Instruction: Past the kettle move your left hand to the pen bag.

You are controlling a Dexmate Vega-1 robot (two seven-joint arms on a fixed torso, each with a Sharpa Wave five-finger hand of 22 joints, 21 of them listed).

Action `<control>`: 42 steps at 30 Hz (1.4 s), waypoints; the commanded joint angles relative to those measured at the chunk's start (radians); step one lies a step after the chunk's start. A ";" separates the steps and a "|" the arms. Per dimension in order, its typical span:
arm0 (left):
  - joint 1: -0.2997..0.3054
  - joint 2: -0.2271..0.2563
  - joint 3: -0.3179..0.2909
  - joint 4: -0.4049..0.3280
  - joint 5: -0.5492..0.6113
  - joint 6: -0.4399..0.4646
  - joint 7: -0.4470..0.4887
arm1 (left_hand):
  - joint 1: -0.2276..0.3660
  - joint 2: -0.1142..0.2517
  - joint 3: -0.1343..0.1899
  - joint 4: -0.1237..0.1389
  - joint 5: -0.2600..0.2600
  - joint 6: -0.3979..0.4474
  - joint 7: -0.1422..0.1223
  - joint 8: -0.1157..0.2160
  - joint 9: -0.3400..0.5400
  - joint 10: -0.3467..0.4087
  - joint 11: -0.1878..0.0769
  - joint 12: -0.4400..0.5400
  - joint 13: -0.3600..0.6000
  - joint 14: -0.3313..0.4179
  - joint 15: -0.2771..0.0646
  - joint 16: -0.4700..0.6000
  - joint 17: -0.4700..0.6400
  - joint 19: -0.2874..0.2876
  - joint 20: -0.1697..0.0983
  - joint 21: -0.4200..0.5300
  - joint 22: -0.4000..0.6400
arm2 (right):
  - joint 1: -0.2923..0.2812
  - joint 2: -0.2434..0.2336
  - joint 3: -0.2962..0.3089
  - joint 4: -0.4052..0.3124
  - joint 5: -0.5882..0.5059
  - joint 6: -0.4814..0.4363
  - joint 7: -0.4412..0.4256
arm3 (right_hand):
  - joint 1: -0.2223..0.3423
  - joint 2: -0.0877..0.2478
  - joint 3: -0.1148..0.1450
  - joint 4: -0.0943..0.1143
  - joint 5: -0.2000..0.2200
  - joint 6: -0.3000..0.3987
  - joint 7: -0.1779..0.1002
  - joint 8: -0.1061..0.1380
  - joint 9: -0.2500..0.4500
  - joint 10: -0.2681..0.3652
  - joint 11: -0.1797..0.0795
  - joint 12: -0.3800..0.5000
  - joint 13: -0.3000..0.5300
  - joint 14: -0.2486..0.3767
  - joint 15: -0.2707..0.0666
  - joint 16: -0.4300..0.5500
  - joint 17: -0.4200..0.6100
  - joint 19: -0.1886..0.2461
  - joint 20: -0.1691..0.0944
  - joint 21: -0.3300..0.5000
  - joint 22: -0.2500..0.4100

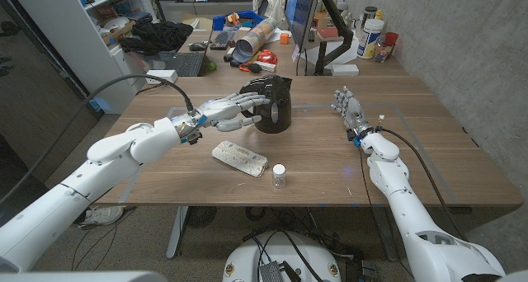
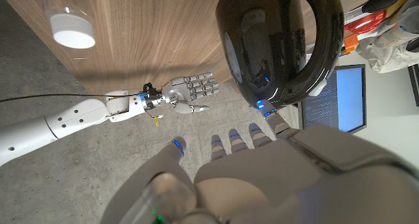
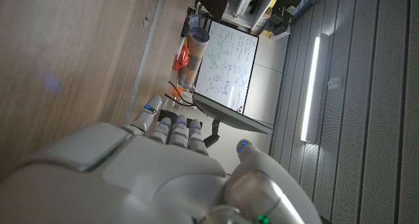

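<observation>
The black kettle [image 1: 274, 105] stands upright at the table's middle, toward the far side; it also looms large in the left wrist view [image 2: 278, 40]. My left hand [image 1: 239, 107] hovers just left of it with fingers spread and nothing in them, fingertips [image 2: 265, 112] close to the kettle's side; I cannot tell if they touch. The pen bag [image 1: 239, 158], a whitish pouch, lies on the table nearer than the hand and the kettle. My right hand [image 1: 351, 110] hovers open above the table's right part, seen too in the left wrist view [image 2: 190, 93] and its own view [image 3: 163, 165].
A small jar with a white lid [image 1: 280, 176] stands right of the pen bag, near the front edge, its lid also in the left wrist view [image 2: 72, 31]. Behind the table a desk holds a keyboard [image 1: 188, 63], a monitor [image 1: 299, 14] and clutter.
</observation>
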 commanded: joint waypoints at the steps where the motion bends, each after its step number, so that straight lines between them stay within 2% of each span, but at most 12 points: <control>1: 0.012 0.014 -0.001 -0.009 -0.007 0.012 -0.021 | 0.007 0.023 0.006 0.002 0.003 -0.007 -0.001 -0.002 0.005 -0.002 -0.001 -0.003 0.003 -0.007 -0.059 -0.001 0.002 -0.096 0.006 -0.002 0.001 | 0.004 -0.001 0.000 0.011 0.002 0.003 0.004 | 0.008 0.056 -0.003 -0.002 0.005 0.007 0.001 0.006 0.003 0.002 -0.005 0.003 0.005 -0.004 0.002 0.000 0.002 -0.008 -0.021 -0.006 0.005; 42: 0.056 0.058 -0.012 -0.057 0.016 0.057 -0.077 | 0.006 0.033 0.008 0.008 0.003 -0.012 -0.003 -0.003 0.006 -0.001 0.001 -0.003 0.004 -0.007 -0.057 0.000 0.003 -0.096 0.000 -0.012 0.005 | -0.004 -0.006 0.007 0.003 0.006 -0.004 0.010 | 0.008 0.057 -0.007 -0.001 0.006 0.007 0.000 0.006 0.003 0.002 -0.004 0.003 0.005 -0.004 0.001 -0.001 0.002 -0.003 -0.021 -0.020 0.005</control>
